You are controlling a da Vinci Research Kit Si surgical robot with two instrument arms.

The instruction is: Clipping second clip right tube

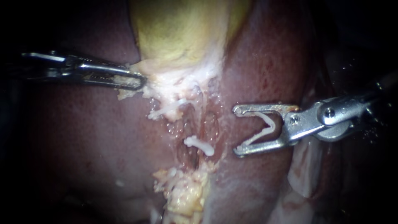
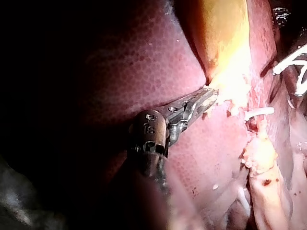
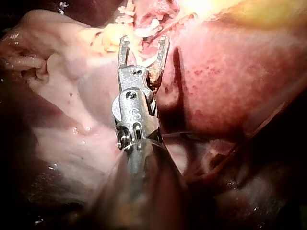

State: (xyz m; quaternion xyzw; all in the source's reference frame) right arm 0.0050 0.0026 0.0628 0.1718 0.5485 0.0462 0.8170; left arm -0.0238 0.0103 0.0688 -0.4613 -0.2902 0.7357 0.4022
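a: what lies nearest?
b: a lumpy clump of yellow fat point(image 1: 182, 195) at the near edge, sitting on the liver point(image 1: 83, 137).
a: and just beyond it?
b: a white placed clip point(image 1: 199, 145), lying crosswise in the bared bed where two reddish tubes run side by side. the right tube point(image 1: 210, 124) is on the side my right instrument comes from. the left tube point(image 1: 187, 124) lies just beside it. i can't tell which of the two that clip bites.
a: where is the right instrument?
b: the right instrument point(image 1: 236, 130) comes in from the right, level with the tubes. its tips are just beside the right tube but apart from it, with no tube between them. the jaws stand spread wide, yet both cradle a white v-shaped loaded clip point(image 1: 260, 136), one leg along each jaw, its mouth facing the tube.
a: and the left one?
b: farther back, the left instrument point(image 1: 141, 82) is pinched tight on pale tissue point(image 1: 166, 89) at the gallbladder's lower edge. the left wrist view shows that pinch too.
a: farthest?
b: the yellow-green gallbladder point(image 1: 182, 29), with liver on either side.
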